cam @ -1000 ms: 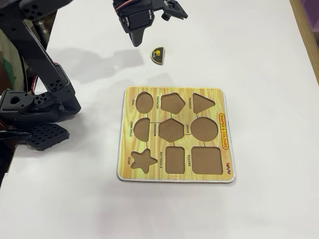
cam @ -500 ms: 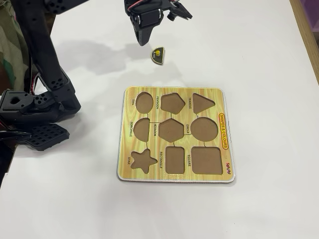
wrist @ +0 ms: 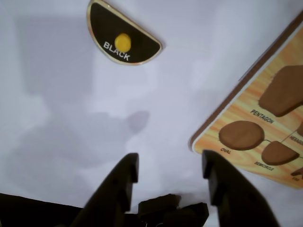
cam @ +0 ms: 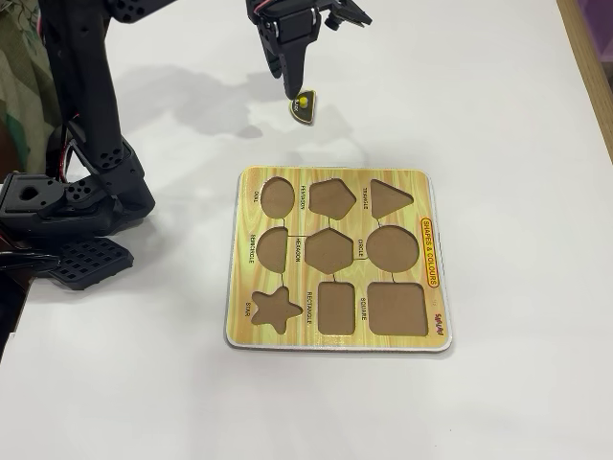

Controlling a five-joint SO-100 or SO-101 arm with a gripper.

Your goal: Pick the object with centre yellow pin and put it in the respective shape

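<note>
The object with centre yellow pin (wrist: 124, 40) is a black semicircle piece marked BLACK, lying flat on the white table beyond the board's far edge (cam: 304, 105). My gripper (wrist: 170, 163) is open and empty, its two dark fingers spread above bare table short of the piece. In the fixed view the gripper (cam: 293, 84) hangs just left of and above the piece, partly covering it. The respective shape (cam: 272, 250) is the brown SEMICIRCLE cut-out in the left column of the yellow board (cam: 287, 337). It also shows at the wrist view's right edge (wrist: 279, 152).
The arm's black base and a black grid part (cam: 67, 201) take up the left side of the table. The board's other cut-outs are all unfilled, with the oval (cam: 278, 195) nearest the piece. A wooden strip (cam: 589, 67) runs along the right side.
The gripper has moved right and down towards the black piece, now standing right beside it. The piece and board have not moved.
</note>
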